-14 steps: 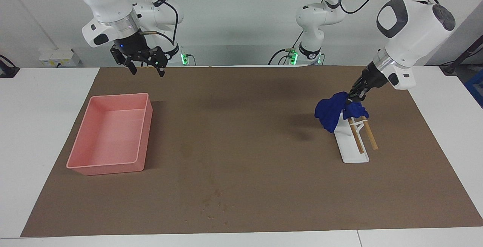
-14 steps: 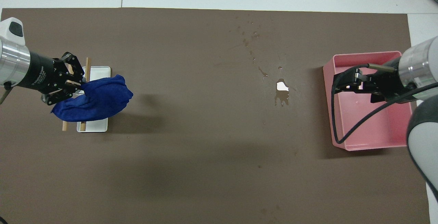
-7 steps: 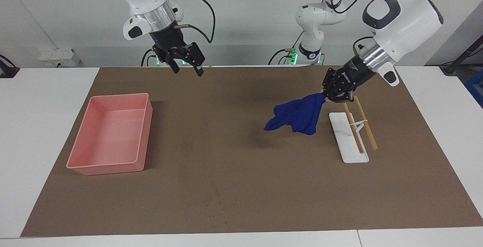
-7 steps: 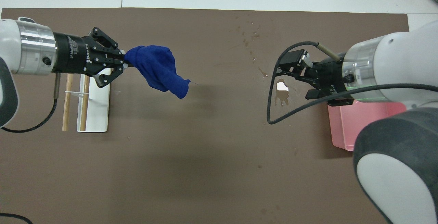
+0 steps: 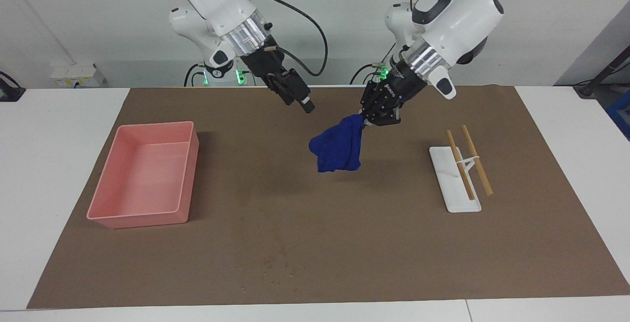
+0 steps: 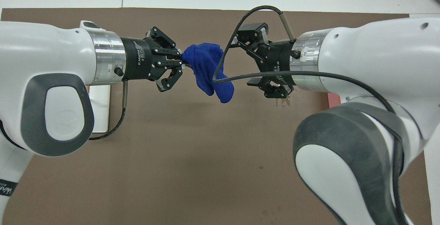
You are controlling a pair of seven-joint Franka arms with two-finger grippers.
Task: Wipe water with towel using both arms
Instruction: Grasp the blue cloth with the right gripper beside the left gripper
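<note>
Currently my left gripper (image 5: 365, 119) is pinched closed on the top corner of the towel (image 5: 337, 145), which hangs bunched in the air over the brown mat (image 5: 344, 243) near the centre of the facing view, clear of the surface. In the overhead view the left gripper (image 6: 182, 64) comes in from the left of frame and the towel (image 6: 208, 70) droops from it at upper centre. My right gripper (image 5: 300, 101) is raised just up and left of the towel in the facing view, fingers spread apart and empty, not touching the cloth. The pink tray (image 5: 189, 174) sits at middle left, the white rack (image 5: 445, 172) with two wooden sticks (image 5: 470, 162) at middle right. Small wet spots (image 5: 280, 268) show at lower centre.
</note>
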